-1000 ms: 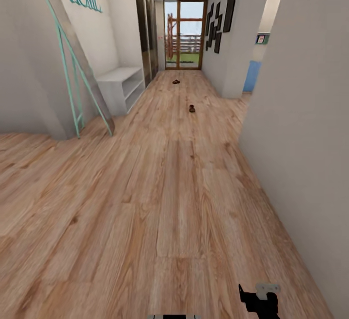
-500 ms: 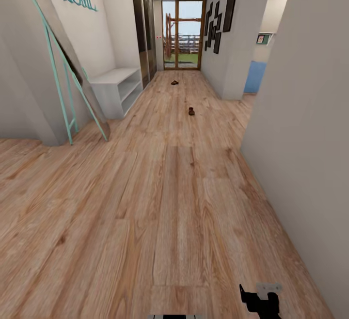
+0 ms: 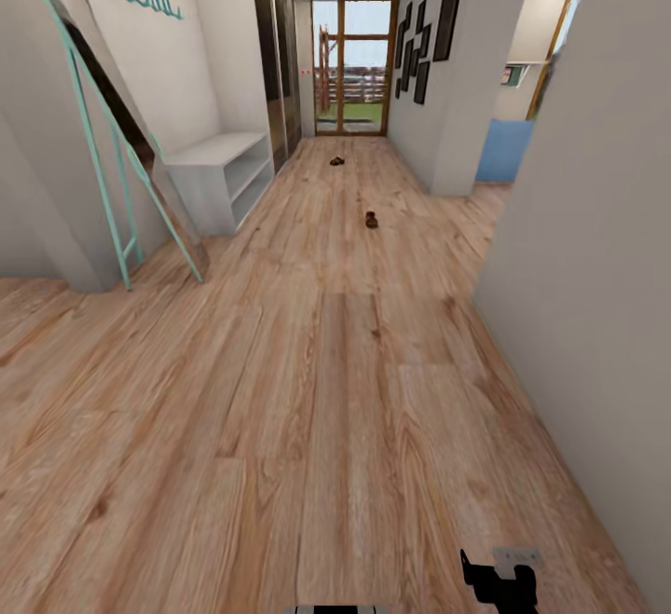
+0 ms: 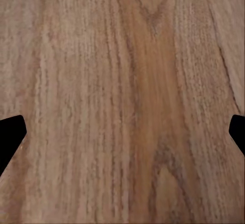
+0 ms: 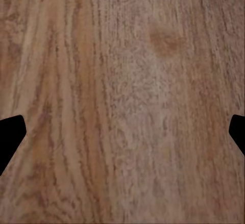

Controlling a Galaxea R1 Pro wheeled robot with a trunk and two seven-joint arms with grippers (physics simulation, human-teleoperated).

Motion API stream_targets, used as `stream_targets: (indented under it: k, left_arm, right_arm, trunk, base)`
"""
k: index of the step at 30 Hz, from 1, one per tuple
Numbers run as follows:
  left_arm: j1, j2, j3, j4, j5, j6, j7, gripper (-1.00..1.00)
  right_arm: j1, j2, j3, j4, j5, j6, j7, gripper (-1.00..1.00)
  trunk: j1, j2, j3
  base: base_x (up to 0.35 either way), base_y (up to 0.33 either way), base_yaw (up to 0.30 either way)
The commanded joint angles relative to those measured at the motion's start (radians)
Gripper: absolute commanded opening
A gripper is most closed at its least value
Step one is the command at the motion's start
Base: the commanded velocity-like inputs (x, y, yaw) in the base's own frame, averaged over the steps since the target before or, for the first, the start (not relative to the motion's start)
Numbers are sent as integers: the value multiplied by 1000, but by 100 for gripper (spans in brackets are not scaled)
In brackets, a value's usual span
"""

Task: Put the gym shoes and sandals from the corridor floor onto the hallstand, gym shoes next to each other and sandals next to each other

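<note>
Ahead, two sandals (image 3: 371,220) (probably), corridor floor (image 3: 335,390)

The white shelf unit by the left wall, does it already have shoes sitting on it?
No. In the head view the white shelf unit has a bare top and open shelves, while two small dark sandals lie on the corridor floor.

My head camera looks forward and down along the corridor floor (image 3: 335,390) toward the far glass door (image 3: 352,64), while both my wrist cameras face straight down, close over the same wood planks.
</note>
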State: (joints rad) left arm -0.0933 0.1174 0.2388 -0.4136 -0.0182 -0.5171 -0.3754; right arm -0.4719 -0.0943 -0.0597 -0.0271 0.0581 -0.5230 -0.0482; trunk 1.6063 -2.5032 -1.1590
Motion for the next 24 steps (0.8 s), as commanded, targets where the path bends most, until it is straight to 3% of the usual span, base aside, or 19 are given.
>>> stream_targets:
  k: [1, 24]
  left_arm:
    - [-1, -1, 8, 1, -2, -1, -10, 100]
    - [-1, -1, 11, 1, -3, -1, -10, 100]
  right_arm:
    - [-1, 0, -6, 1, 6, -3, -2, 100]
    - [-1, 1, -5, 1, 6, -3, -2, 100]
  trunk:
    - [0, 0, -1]
    - [0, 0, -1]
  base:
    - [339, 89, 0]
    - [339, 89, 0]
